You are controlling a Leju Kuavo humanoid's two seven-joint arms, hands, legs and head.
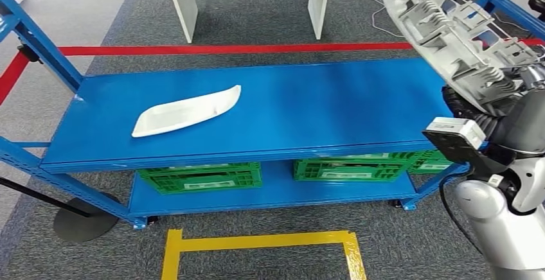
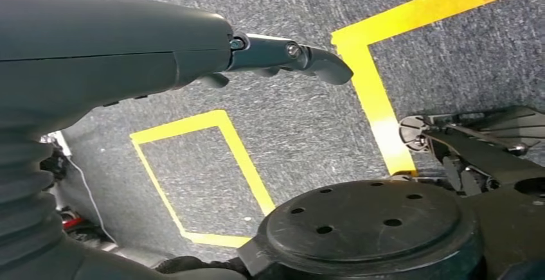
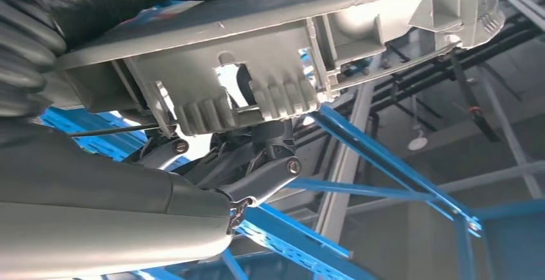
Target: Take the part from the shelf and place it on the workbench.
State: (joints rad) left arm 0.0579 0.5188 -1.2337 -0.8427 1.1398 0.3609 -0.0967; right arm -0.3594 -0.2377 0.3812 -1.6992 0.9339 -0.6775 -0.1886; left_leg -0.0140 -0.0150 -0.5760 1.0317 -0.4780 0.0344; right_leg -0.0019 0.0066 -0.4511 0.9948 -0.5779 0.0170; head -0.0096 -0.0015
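A large grey ribbed plastic part (image 1: 456, 36) hangs tilted in the air above the right end of the blue shelf (image 1: 321, 100). My right hand (image 3: 257, 164) grips it from underneath, fingers hooked into an opening of the part (image 3: 257, 94). In the head view the part hides most of that hand; its dark ribbed wrist cover (image 1: 468, 110) shows below it. A white curved part (image 1: 186, 112) lies flat on the shelf's left half. My left hand (image 2: 283, 55) hangs over the carpet with fingers stretched out, holding nothing.
Green crates (image 1: 199, 177) (image 1: 350, 167) stand on the shelf's lower level. A yellow floor marking (image 1: 257, 241) lies in front, a red line (image 1: 225, 49) behind. White table legs (image 1: 183, 4) stand beyond. A black round stand base (image 1: 83, 222) sits at the shelf's front left.
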